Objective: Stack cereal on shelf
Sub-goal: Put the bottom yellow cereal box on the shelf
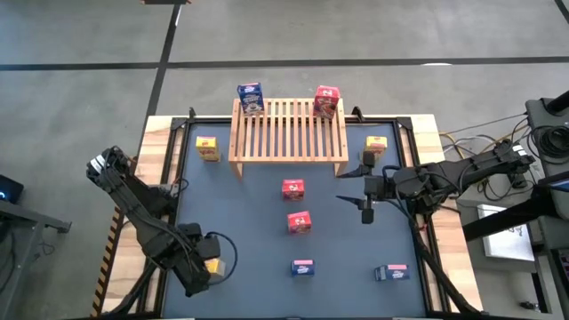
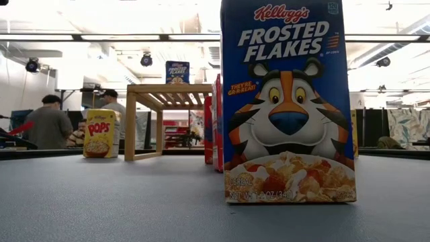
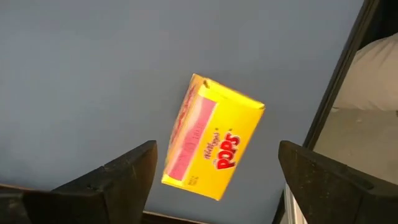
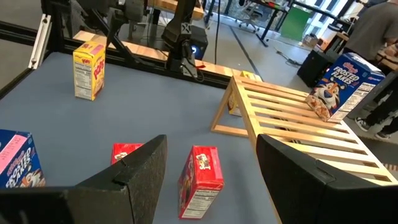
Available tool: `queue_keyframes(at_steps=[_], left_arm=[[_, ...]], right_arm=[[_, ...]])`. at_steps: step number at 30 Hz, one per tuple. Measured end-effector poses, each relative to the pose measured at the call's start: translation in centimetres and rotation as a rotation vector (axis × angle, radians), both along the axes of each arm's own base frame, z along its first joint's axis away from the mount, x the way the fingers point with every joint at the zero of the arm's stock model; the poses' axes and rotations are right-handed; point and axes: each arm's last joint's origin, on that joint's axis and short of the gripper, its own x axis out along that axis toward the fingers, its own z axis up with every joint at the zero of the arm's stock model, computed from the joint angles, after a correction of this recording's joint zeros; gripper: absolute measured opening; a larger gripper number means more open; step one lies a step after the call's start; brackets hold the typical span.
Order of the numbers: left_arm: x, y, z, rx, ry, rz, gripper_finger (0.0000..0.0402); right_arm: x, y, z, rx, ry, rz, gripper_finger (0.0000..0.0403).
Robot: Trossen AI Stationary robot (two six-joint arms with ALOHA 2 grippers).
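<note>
In the low view, the blue Frosted Flakes box (image 2: 289, 101) ran off the top edge and hid most of the red boxes (image 2: 213, 121) at centre. At far left, the people (image 2: 50, 124) were plain to see.

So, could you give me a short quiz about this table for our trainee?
1. True or false: three cereal boxes stand on the shelf.
2. Which box lies below the open left end effector? A red, B yellow, C blue.
3. How many red boxes stand on the mat in front of the shelf?

Key
1. False: only a blue box and a red box.
2. B, the yellow box.
3. Two.
</note>
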Motion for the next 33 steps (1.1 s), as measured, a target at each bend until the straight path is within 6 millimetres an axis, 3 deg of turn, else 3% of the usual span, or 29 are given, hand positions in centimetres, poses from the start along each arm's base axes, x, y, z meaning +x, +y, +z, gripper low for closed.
queue_keyframes(at_steps=[19,33], left_arm=[[0.0,0.0,0.1,0.068,-0.080,-0.030,0.0323],[0.1,-0.1,-1.4,0.071,-0.100,-0.029,0.0323]], right_arm=[[0.1,0.0,0.2,-0.009,-0.023,0.003,0.0237],[0.1,0.0,0.3,-0.008,-0.027,0.003,0.0237]])
